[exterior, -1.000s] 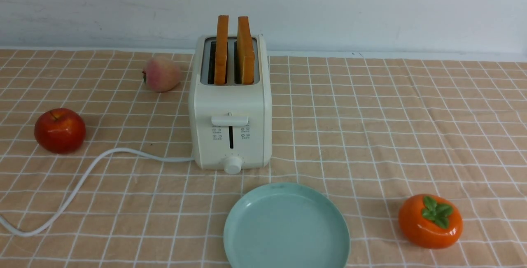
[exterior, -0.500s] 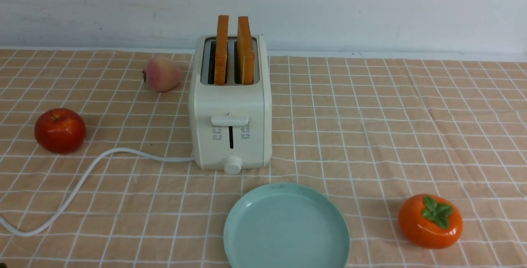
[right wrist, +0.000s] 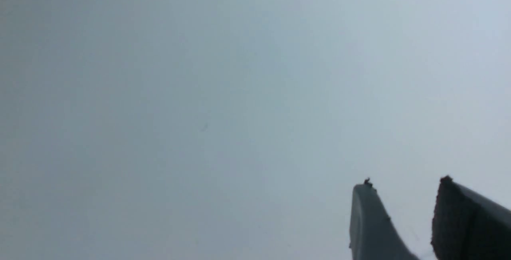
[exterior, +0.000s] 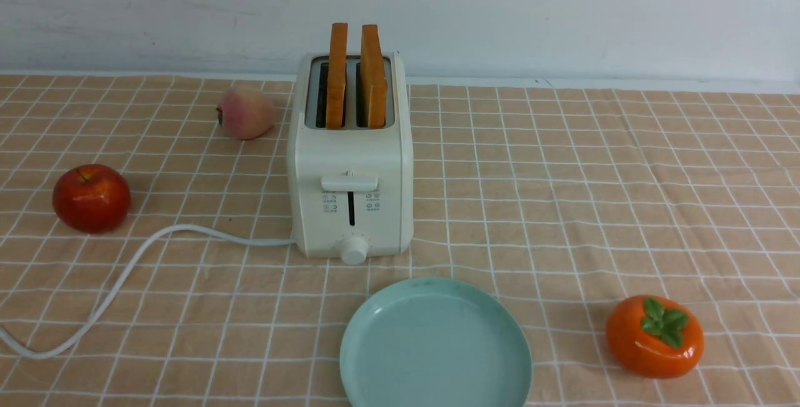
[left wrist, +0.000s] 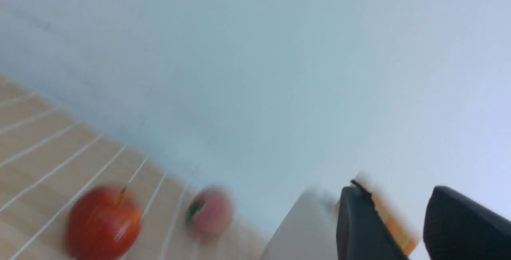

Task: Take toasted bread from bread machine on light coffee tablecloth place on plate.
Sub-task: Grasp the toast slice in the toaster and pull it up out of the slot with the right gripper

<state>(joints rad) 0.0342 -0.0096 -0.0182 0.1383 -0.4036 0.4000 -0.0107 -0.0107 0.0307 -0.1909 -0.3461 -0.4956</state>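
Two slices of toasted bread stand upright in the slots of the cream-white bread machine (exterior: pixel 350 194): the left slice (exterior: pixel 337 75) and the right slice (exterior: pixel 373 75). It sits on the light coffee tablecloth (exterior: pixel 562 175). The mint-green plate (exterior: pixel 435 344) lies empty just in front of it. Neither arm shows in the front view. In the left wrist view my left gripper (left wrist: pixel 397 196) is open and empty, with the blurred bread machine (left wrist: pixel 303 228) and toast (left wrist: pixel 393 220) far beyond it. My right gripper (right wrist: pixel 405 184) is open, facing only bare wall.
A red apple (exterior: pixel 91 198) and a peach (exterior: pixel 245 112) lie left of the bread machine. An orange persimmon (exterior: pixel 654 336) sits right of the plate. The white cord (exterior: pixel 125 276) curves across the cloth to the left edge. A pale wall stands behind.
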